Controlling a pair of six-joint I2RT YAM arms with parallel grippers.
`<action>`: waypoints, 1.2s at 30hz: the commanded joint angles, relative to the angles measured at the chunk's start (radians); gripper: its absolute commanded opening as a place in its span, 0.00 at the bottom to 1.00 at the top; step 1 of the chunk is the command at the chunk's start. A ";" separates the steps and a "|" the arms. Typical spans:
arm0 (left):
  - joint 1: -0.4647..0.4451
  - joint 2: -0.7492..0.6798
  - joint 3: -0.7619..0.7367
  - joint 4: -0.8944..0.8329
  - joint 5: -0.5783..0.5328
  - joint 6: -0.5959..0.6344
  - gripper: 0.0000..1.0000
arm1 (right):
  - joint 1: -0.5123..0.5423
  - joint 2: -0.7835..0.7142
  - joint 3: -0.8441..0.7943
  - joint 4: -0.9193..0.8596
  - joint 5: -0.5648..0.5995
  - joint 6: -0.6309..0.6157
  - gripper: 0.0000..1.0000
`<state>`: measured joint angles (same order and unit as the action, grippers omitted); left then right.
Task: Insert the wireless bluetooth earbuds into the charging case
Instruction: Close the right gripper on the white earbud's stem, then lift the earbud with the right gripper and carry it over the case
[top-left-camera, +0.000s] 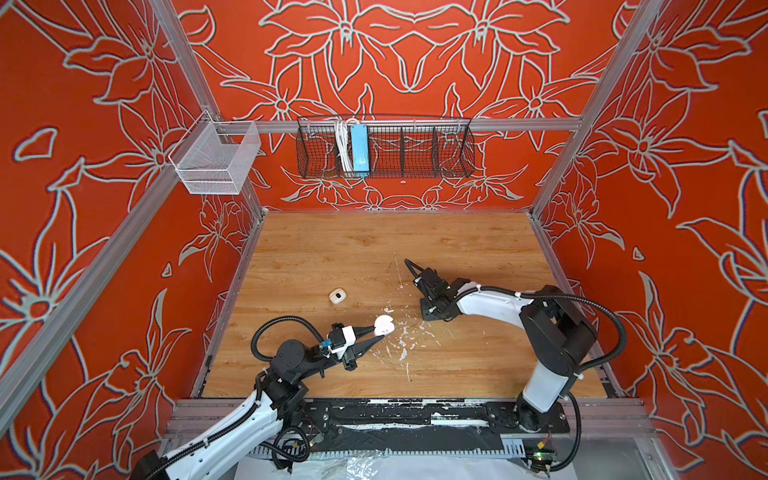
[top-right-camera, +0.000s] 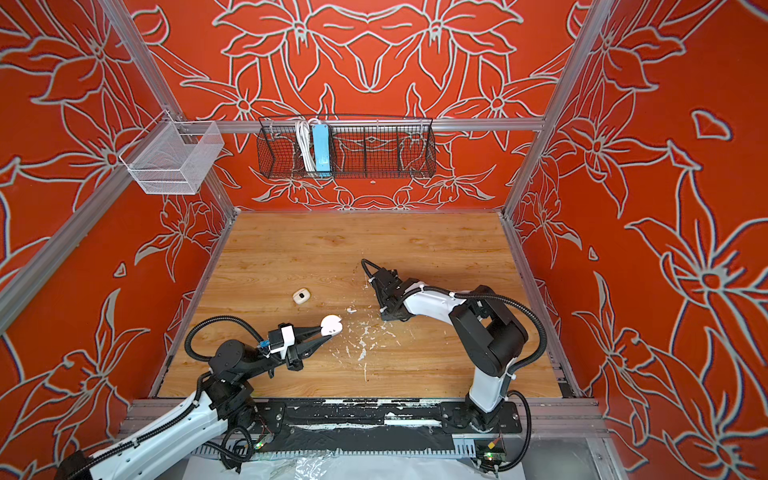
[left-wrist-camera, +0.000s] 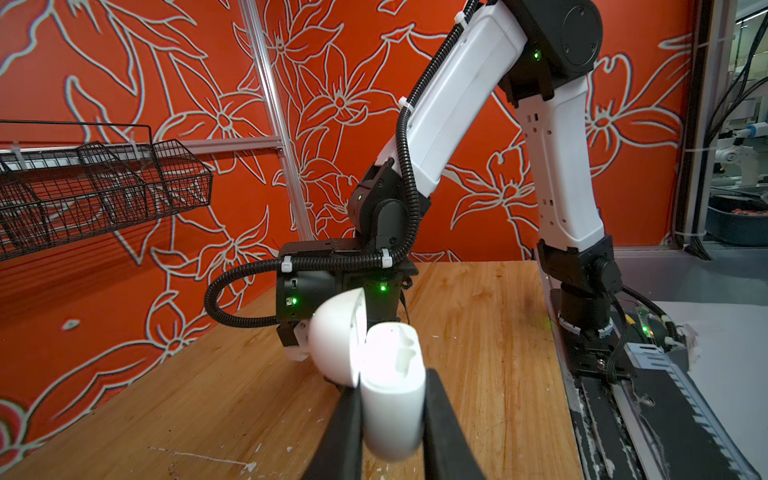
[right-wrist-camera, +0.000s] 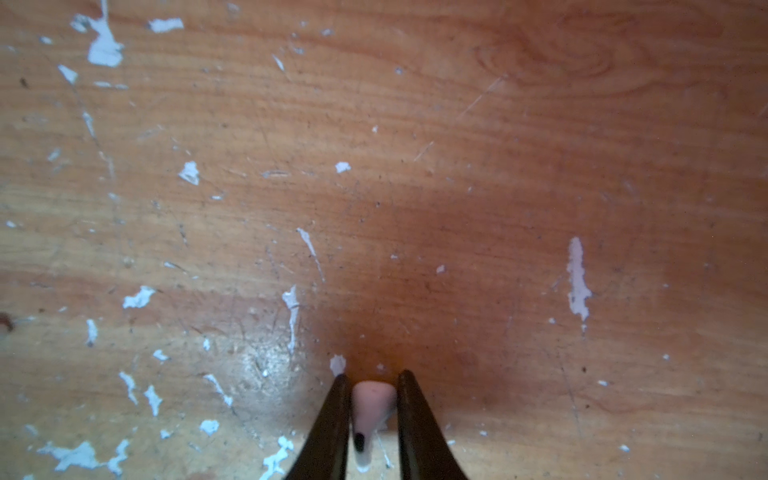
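The white charging case (top-left-camera: 384, 324) (top-right-camera: 332, 324) hangs just above the table left of centre, its lid hinged open. My left gripper (top-left-camera: 380, 332) (top-right-camera: 328, 332) is shut on its body. In the left wrist view the case (left-wrist-camera: 392, 409) sits between the black fingers (left-wrist-camera: 345, 419) with the lid (left-wrist-camera: 336, 345) swung aside; glare blurs the sockets. My right gripper (right-wrist-camera: 373, 379) points down close to the wood, shut on one small white earbud (right-wrist-camera: 372, 401) with a dark spot. In both top views the right wrist (top-left-camera: 432, 293) (top-right-camera: 390, 291) hides those fingers. No other earbud shows clearly.
A second small cream case (top-left-camera: 337, 296) (top-right-camera: 301, 296), closed, lies on the wooden table (top-left-camera: 478, 249). White paint flecks (top-left-camera: 402, 343) scatter the middle. A black wire basket (top-left-camera: 415, 149) and a white mesh basket (top-left-camera: 216, 160) hang on the walls. A black rail (top-left-camera: 415, 415) runs along the front.
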<state>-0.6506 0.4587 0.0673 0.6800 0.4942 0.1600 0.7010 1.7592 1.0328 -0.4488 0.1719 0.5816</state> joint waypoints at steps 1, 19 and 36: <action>-0.009 -0.007 0.032 0.010 0.020 0.016 0.00 | -0.003 -0.012 -0.019 -0.004 -0.003 0.015 0.20; -0.011 0.045 0.009 0.077 0.019 0.013 0.00 | 0.075 -0.556 -0.238 0.184 0.016 -0.040 0.16; -0.015 0.102 -0.022 0.181 0.157 0.086 0.00 | 0.402 -1.139 -0.542 0.628 0.037 -0.283 0.16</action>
<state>-0.6567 0.5747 0.0624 0.7891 0.6064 0.2211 1.0832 0.6533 0.5201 0.0765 0.2234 0.3470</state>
